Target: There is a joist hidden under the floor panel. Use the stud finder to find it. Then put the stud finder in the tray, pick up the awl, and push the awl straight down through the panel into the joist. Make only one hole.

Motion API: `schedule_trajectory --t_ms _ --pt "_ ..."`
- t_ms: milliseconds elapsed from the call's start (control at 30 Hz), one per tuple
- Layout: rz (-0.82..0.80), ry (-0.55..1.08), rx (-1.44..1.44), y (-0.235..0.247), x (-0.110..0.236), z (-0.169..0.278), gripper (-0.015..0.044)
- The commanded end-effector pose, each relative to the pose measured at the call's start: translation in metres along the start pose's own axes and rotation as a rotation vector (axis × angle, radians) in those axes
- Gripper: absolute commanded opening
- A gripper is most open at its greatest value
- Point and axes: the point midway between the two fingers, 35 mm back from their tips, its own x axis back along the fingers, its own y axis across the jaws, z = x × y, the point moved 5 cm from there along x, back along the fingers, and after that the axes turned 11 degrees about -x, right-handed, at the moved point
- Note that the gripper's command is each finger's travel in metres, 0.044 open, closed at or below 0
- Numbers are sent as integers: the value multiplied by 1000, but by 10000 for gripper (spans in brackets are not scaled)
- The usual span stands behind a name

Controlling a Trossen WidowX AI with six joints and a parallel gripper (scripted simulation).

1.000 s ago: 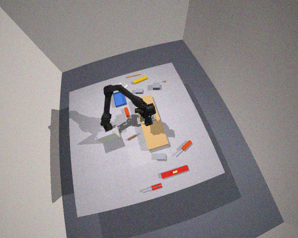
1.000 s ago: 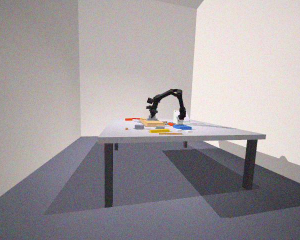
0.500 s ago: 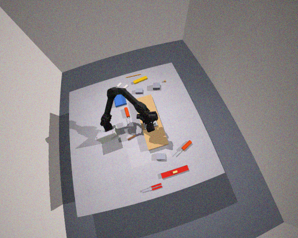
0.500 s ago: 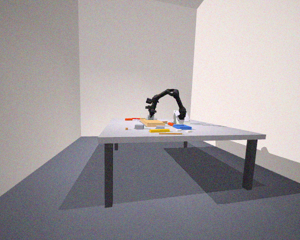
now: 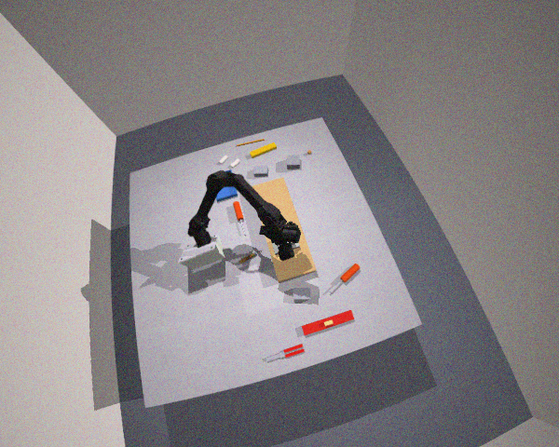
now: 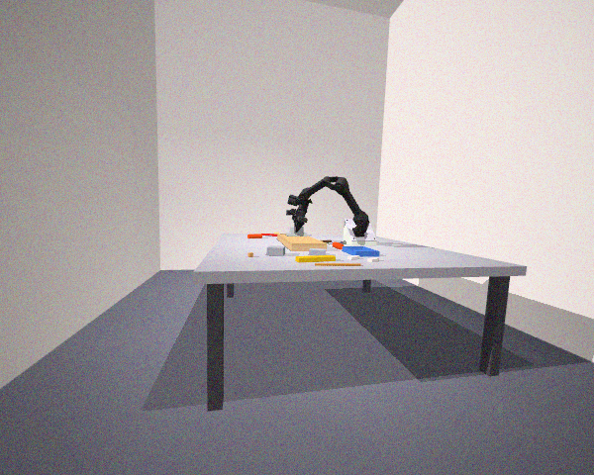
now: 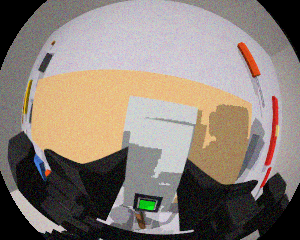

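Your claw holds the stud finder on the floor panel, green light on.

Your claw [image 5: 286,253] is clamped on the stud finder [image 7: 158,154], whose grey body lies flat on the tan floor panel [image 5: 292,240]; in the wrist view its small display [image 7: 148,204] glows green between the black fingers. The claw sits over the end of the panel nearer the worktop [image 5: 184,346] edge where the red level [image 5: 327,323] lies. The blue tray [image 5: 225,192] rests on the worktop under the arm's elbow, beside the panel's other end. An orange-handled tool [image 5: 238,211] lies between the tray and the arm's base [image 5: 200,266]; a second one [image 5: 347,274] lies on the far side of the panel. You cannot tell from these views which one is the awl.
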Motion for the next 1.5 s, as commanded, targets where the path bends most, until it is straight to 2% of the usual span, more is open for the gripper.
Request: schedule_trajectory --t_ms 0,733,1200,1467 --pt "4 1 -1 -18 0 -3 0" --pt "8 -1 1 -96 2 -18 0" --pt "7 -4 -2 -93 5 -18 0" --pt "10 -4 -1 -94 30 -29 0"
